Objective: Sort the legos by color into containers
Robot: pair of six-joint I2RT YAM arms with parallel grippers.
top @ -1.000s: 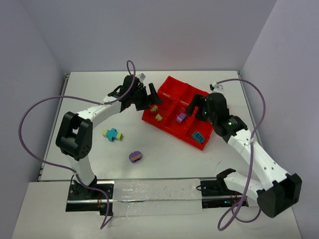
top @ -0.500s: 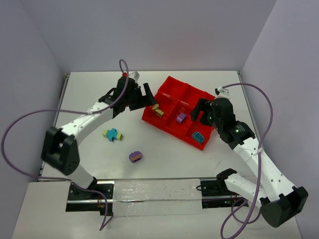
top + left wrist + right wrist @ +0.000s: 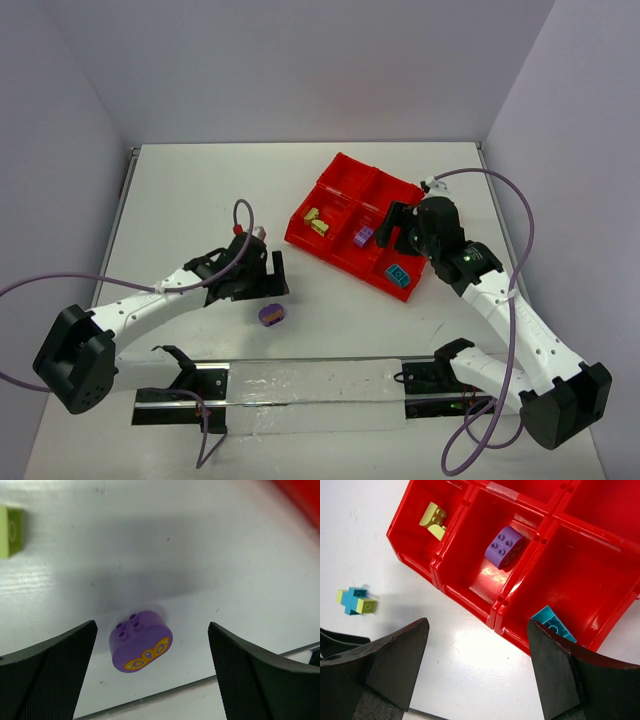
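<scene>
A purple round brick (image 3: 271,314) with a yellow pattern lies on the white table near the front; in the left wrist view (image 3: 141,641) it sits between my fingers, nearer the left one. My left gripper (image 3: 277,286) (image 3: 152,675) is open and empty just above it. A teal and yellow cross-shaped stack (image 3: 356,601) lies left of the red tray (image 3: 345,262) (image 3: 462,597); the left arm hides it from the top view. The tray holds pale yellow bricks (image 3: 317,221) (image 3: 435,520), a purple brick (image 3: 363,237) (image 3: 504,547) and a teal brick (image 3: 398,273) (image 3: 552,625), each in a separate front compartment. My right gripper (image 3: 392,226) (image 3: 477,670) is open and empty over the tray's front edge.
The tray's back compartments (image 3: 375,185) look empty. A pale green brick edge (image 3: 10,525) and a red tray corner (image 3: 300,495) show in the left wrist view. The table's front edge strip (image 3: 300,385) runs just in front of the purple brick.
My left arm has swung from the tray's left side back and down to the purple brick near the front. The yellow bricks stay in the tray. The right arm has barely moved.
</scene>
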